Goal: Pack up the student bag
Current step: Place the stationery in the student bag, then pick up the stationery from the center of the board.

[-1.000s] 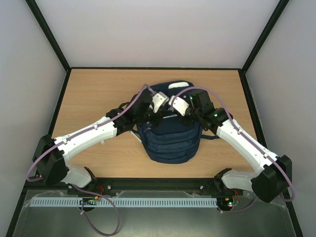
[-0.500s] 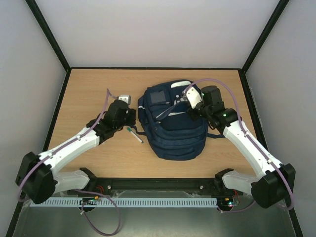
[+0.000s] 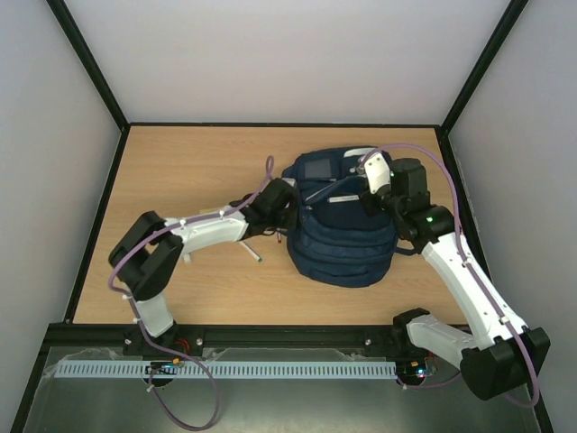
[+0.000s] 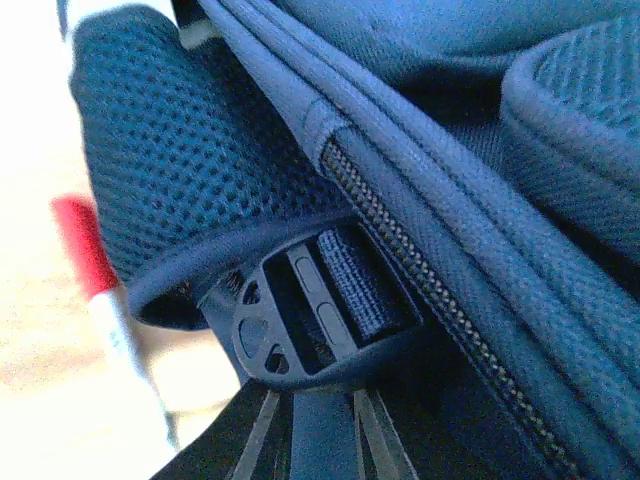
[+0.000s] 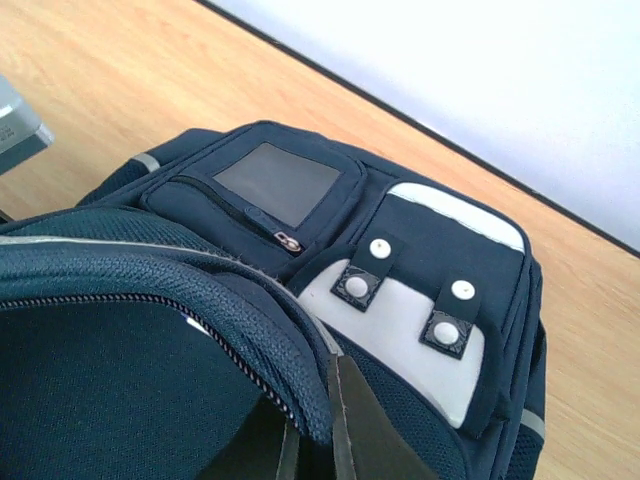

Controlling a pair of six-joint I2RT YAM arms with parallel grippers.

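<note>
1. A thin white pen [image 3: 253, 253] lay on the light wooden counter [image 3: 180, 162], left of centre, just off the left side of the bag and nearer the near edge than the left hand.
2. The left hand [image 3: 281, 206] was pressed against the left side of the large navy-blue fabric student bag [image 3: 343, 244]. Its wrist camera showed a black plastic strap buckle [image 4: 310, 310] and a zip line [image 4: 420, 270] right in front of its fingers. I could not tell whether it was wide, narrow or gripping anything.
3. The student bag lay flat on the right half of the counter, its top toward the far edge.
4. The right hand [image 3: 365, 180] was at the bag's far right corner, closed tight on the padded zip rim of the bag and holding it up.
5. Beyond that rim were a grey window pocket [image 5: 275, 183] and a white front patch [image 5: 400, 330] with snap tabs.
</note>
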